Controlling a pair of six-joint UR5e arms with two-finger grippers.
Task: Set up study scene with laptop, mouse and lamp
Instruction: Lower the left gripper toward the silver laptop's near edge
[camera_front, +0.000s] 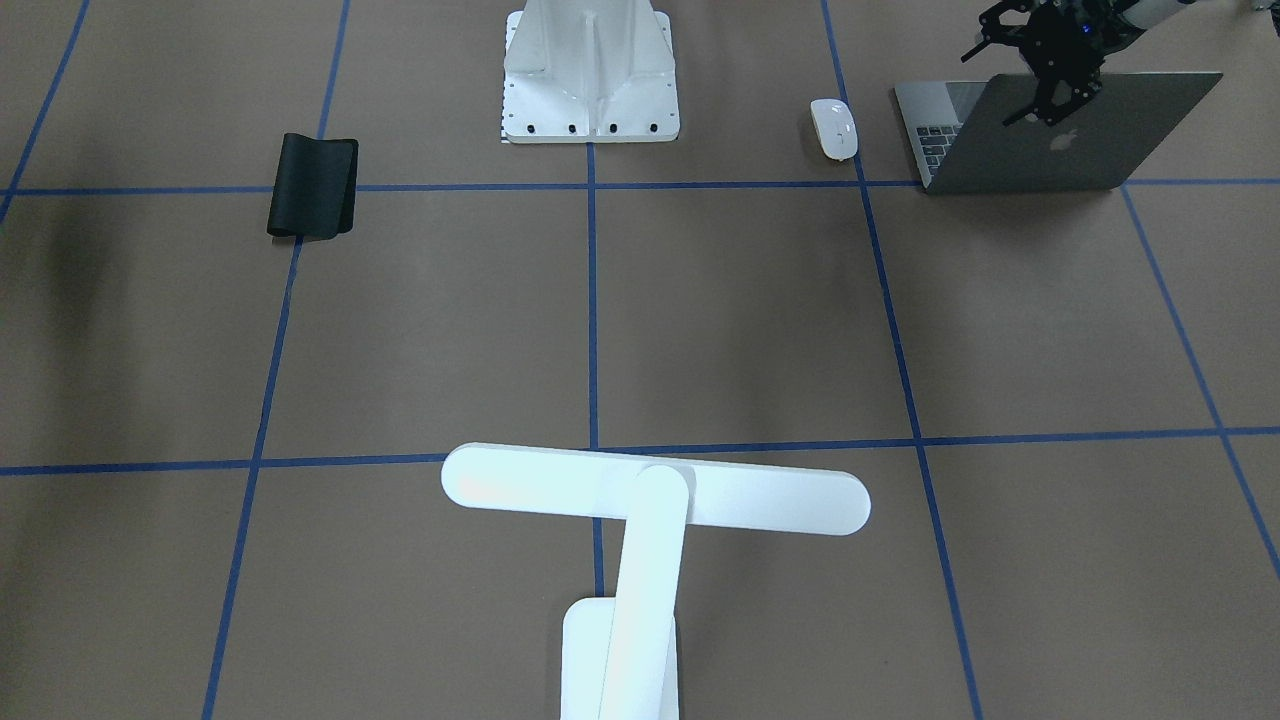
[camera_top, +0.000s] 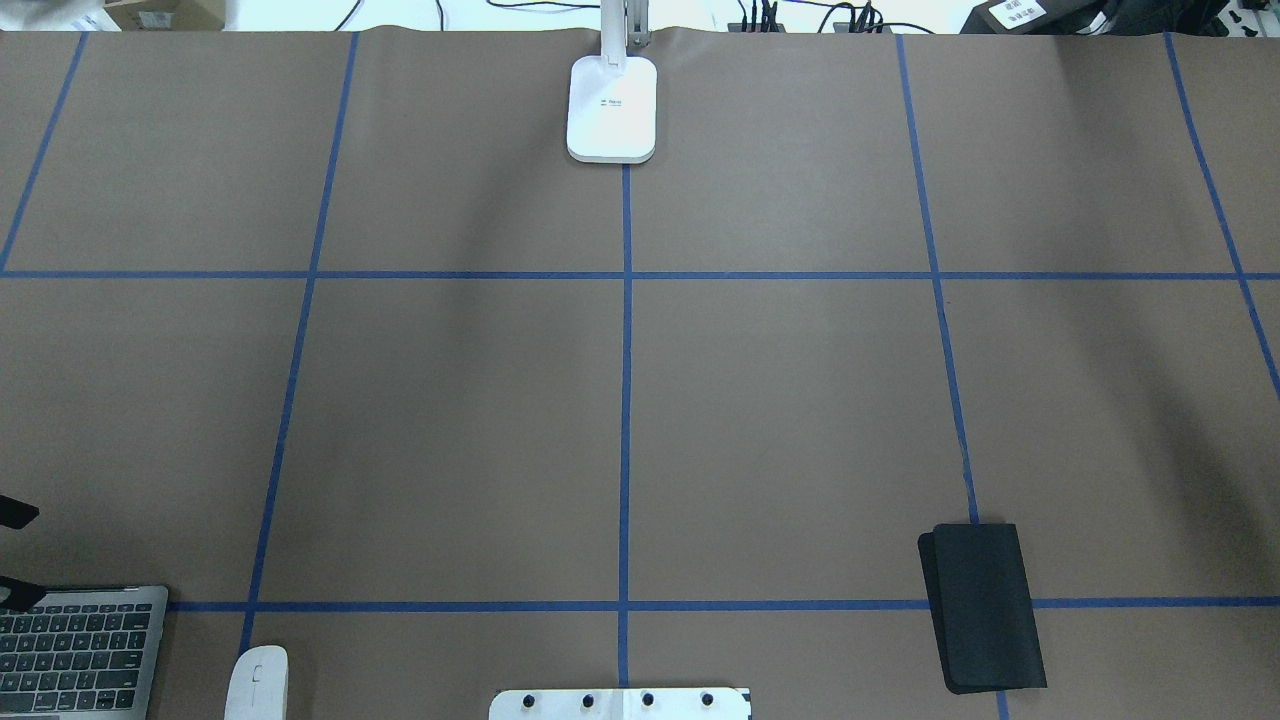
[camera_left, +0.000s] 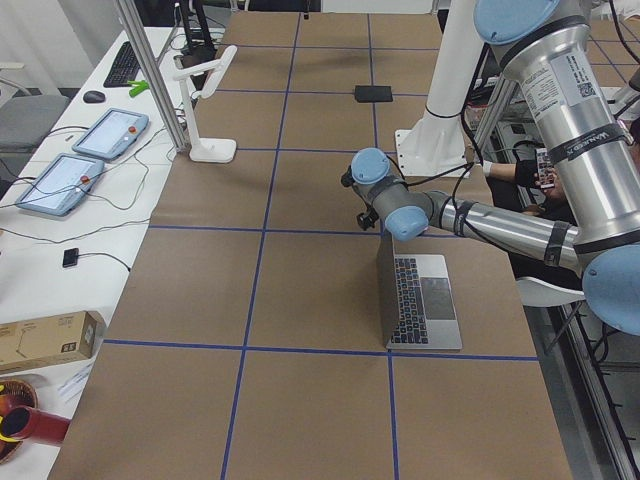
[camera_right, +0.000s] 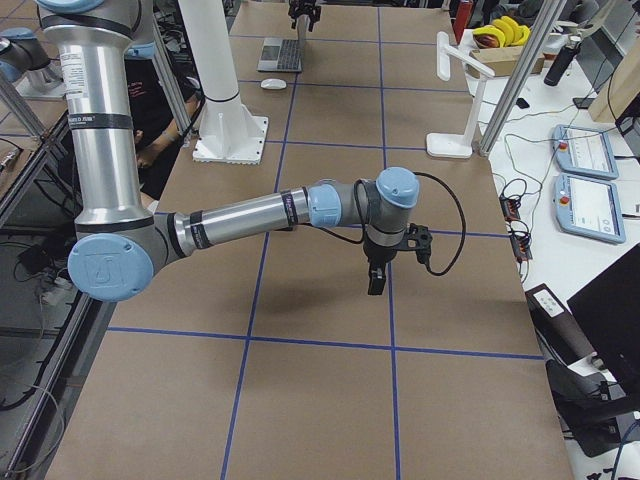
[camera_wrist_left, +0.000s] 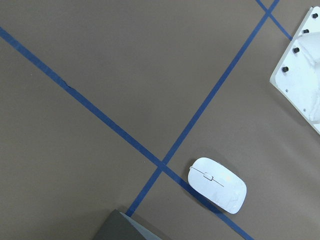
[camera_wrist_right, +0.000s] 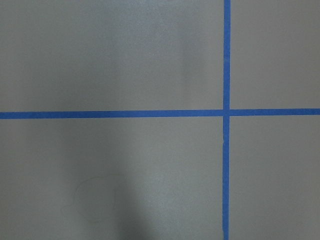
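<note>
While I monitored the rig remotely, the left gripper (camera_front: 995, 88) hung at the upper right of the front-facing frame. Its fingers were spread, both on the back side of the lid on the laptop (camera_front: 1080, 140). Whether either finger touched the metal, I could not tell. The laptop stood open with the back of its lid toward that camera, its long edge running left to right directly under the claw. The mouse (camera_front: 833, 128) lay just left of the laptop, apart from it, with the mounting pedestal (camera_front: 590, 90) further left. The lamp (camera_front: 655, 500) stood at bottom centre, well apart. The right gripper (camera_right: 376, 285) showed only in the right side view, pointing down over mid-table; it was open. I judged the left arm far nearer, and that its next move depended on closing across the lid's thickness, square to that long edge.
</note>
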